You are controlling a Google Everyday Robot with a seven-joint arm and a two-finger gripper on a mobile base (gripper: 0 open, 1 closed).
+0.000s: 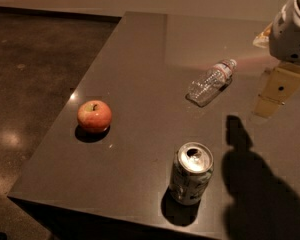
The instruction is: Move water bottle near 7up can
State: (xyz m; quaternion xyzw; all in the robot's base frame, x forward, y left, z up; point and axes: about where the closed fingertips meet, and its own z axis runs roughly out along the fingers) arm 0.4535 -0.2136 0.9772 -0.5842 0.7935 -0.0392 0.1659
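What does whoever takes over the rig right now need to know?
Gripper: at the right edge of the view, above the table, to the right of the water bottle and not touching it.
Water bottle: lying on its side on the far right part of the table, cap pointing away to the right.
7up can: upright near the front edge, well apart from the bottle.
Apple: on the left side, out of the way.
Done: nothing yet; the bottle is not grasped.
Left: grasp the bottle, bring it toward the front and set it down beside the can.
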